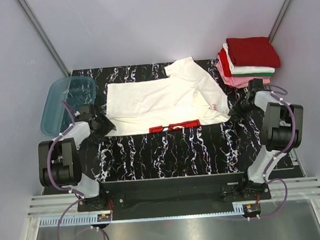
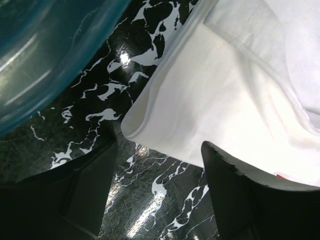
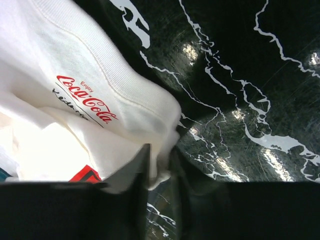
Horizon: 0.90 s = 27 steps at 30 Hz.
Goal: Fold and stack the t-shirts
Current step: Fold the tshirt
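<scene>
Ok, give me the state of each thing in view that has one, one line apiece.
white t-shirt, spread on the table, partly folded, print showing at its near edge.
folded t-shirts, stacked at the far right corner.
teal tub, upright, nothing seen inside.
left gripper, open, at the white t-shirt's left corner, gripping nothing.
right gripper, shut on the white t-shirt's right edge.

left: tub (image 1: pixel 60 108) | far-right: folded t-shirt stack (image 1: pixel 249 59) | free: near table strip (image 1: pixel 168 152)
</scene>
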### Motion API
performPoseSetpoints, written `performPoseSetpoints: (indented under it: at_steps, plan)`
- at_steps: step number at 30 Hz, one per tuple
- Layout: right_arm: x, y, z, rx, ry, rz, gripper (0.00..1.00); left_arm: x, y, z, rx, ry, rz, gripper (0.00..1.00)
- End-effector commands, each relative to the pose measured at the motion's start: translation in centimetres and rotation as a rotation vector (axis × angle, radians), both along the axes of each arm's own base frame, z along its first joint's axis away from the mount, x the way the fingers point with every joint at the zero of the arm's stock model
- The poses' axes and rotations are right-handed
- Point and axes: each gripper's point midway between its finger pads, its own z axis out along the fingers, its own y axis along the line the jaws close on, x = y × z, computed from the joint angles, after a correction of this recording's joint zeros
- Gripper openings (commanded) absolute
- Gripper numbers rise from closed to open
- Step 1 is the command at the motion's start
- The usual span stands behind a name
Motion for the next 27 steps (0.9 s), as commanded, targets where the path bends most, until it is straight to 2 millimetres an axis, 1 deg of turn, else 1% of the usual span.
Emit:
performPoseSetpoints:
  at_steps: [1, 2, 3, 4, 5, 7, 8, 9, 11, 12, 13, 15, 16, 17, 18, 19, 20, 21, 22, 23, 24, 25, 27]
  plan:
    - [0.5, 0.3, 0.4, 0.009, -0.029, 0.021, 0.19, 0.4, 0.1, -1.6, 0.033, 0.028, 0.014, 0.71]
    - [0.4, 0.3, 0.4, 0.008, -0.025, 0.025, 0.16, 0.6, -0.1, -1.7, 0.036, 0.026, 0.01, 0.59]
    - [0.3, 0.3, 0.4, 0.007, -0.022, 0.026, 0.11, 0.7, -0.1, -1.8, 0.041, 0.026, 0.008, 0.53]
    - [0.2, 0.3, 0.4, 0.005, -0.021, 0.027, 0.01, 1.1, 0.2, -1.9, 0.055, 0.026, 0.016, 0.44]
    - [0.1, 0.3, 0.3, 0.003, -0.015, 0.031, 0.0, 1.3, 0.1, -1.8, 0.059, 0.021, 0.012, 0.25]
    - [0.0, 0.3, 0.3, 0.003, -0.013, 0.033, 0.0, 1.5, 0.3, -1.8, 0.074, 0.021, 0.013, 0.08]
    - [-0.2, 0.3, 0.3, 0.0, -0.009, 0.038, 0.0, 1.8, 0.3, -1.5, 0.078, 0.013, 0.011, 0.0]
    - [-0.4, 0.2, 0.3, -0.004, -0.005, 0.038, 0.0, 1.8, 0.4, -1.4, 0.083, 0.015, 0.012, 0.0]
    - [-1.0, -0.3, 0.6, -0.026, 0.01, 0.028, 0.0, 1.5, 0.4, -0.3, 0.084, 0.0, 0.008, 0.0]
    - [-1.4, -0.6, 0.7, -0.039, 0.012, 0.025, 0.0, 1.5, 0.9, 0.7, 0.11, -0.025, 0.023, 0.0]
    - [-1.9, -1.3, 1.3, -0.072, 0.018, 0.002, 0.0, 1.0, 1.2, 1.1, 0.126, -0.019, 0.026, 0.0]
    - [-3.0, -2.2, 1.5, -0.106, 0.03, -0.027, 0.0, 0.4, 1.3, 1.8, 0.132, -0.022, 0.029, 0.0]
    - [-3.6, -3.3, 2.1, -0.146, 0.03, -0.062, 0.0, -0.1, 1.4, 2.6, 0.139, -0.029, 0.029, 0.0]
    - [-4.0, -3.8, 2.1, -0.16, 0.033, -0.083, 0.0, -0.4, 1.4, 2.7, 0.137, -0.031, 0.032, 0.0]
    - [-5.0, -4.1, 2.1, -0.168, 0.044, -0.101, 0.0, -1.0, 1.1, 3.0, 0.126, -0.039, 0.032, 0.0]
    - [-5.8, -5.0, 1.8, -0.188, 0.067, -0.139, 0.0, -1.5, 1.1, 3.0, 0.119, -0.036, 0.035, 0.0]
    - [-6.5, -5.4, 1.6, -0.199, 0.086, -0.16, 0.0, -2.0, 1.0, 2.9, 0.117, -0.034, 0.037, 0.0]
    - [-7.7, -5.5, 0.9, -0.203, 0.119, -0.176, 0.0, -2.4, 1.0, 3.2, 0.113, -0.045, 0.039, 0.0]
    - [-8.3, -6.0, 0.9, -0.219, 0.125, -0.21, 0.0, -3.5, 0.9, 2.6, 0.11, -0.024, 0.043, 0.0]
    - [-8.9, -6.5, 0.7, -0.219, 0.134, -0.241, 0.0, -4.0, 0.9, 2.4, 0.108, -0.016, 0.045, 0.0]
    - [-9.9, -6.4, 0.0, -0.214, 0.153, -0.251, 0.0, -4.3, 0.8, 2.7, 0.105, -0.028, 0.048, 0.0]
    - [-10.0, -6.6, -0.1, -0.212, 0.146, -0.26, 0.0, -5.4, 0.8, 2.0, 0.105, 0.001, 0.051, 0.0]
    - [-11.0, -6.7, -1.1, -0.204, 0.184, -0.276, 0.0, -6.4, 0.6, 1.9, 0.09, 0.004, 0.062, 0.0]
